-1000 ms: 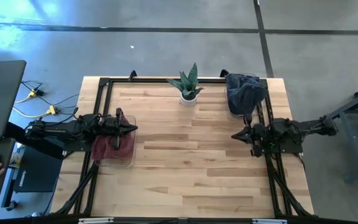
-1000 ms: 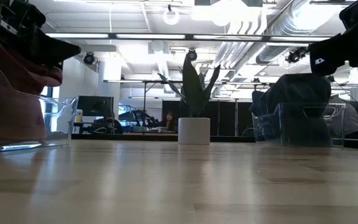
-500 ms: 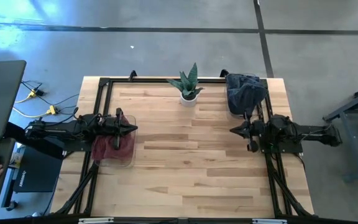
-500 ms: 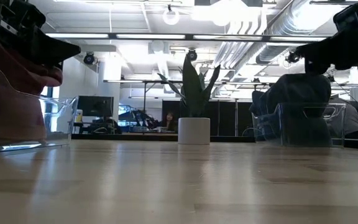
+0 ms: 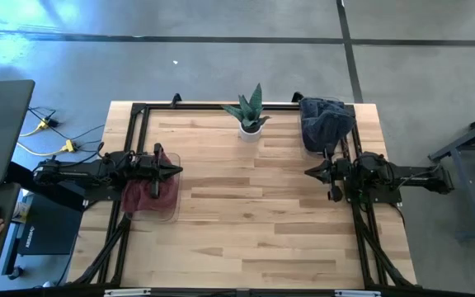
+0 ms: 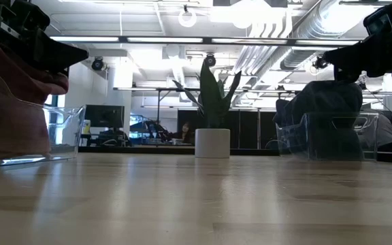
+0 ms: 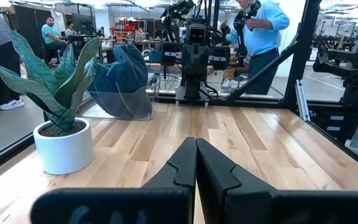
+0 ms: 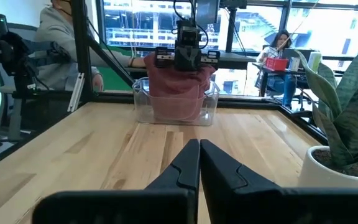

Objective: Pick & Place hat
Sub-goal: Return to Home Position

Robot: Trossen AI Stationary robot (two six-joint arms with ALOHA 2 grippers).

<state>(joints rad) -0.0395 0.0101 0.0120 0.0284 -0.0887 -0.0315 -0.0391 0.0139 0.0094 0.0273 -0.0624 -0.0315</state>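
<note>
A dark blue hat (image 5: pixel 323 122) sits in a clear bin (image 7: pixel 124 104) at the table's far right corner; it also shows in the left wrist view (image 7: pixel 125 70) and the low view (image 6: pixel 324 102). A red hat (image 5: pixel 150 191) fills a second clear bin (image 8: pixel 143 106) at the left, seen across the table in the right wrist view (image 8: pixel 176 88). My left gripper (image 5: pixel 178 171) hangs level above the red hat's bin, shut and holding nothing (image 7: pixel 196 157). My right gripper (image 5: pixel 308 172) hangs level near the blue hat's bin, on its near side, also shut and holding nothing (image 8: pixel 199 159).
A potted snake plant (image 5: pixel 251 114) in a white pot stands at the middle of the far edge. Black frame rails (image 5: pixel 138 132) run along the left, far and right edges. Bare wood (image 5: pixel 246 206) lies between the two arms. People show in the room beyond.
My right arm has swung about its base from a slant until it points straight across the table toward the left edge; its gripper has stayed shut and holds nothing. Both hats rest in their bins as before.
</note>
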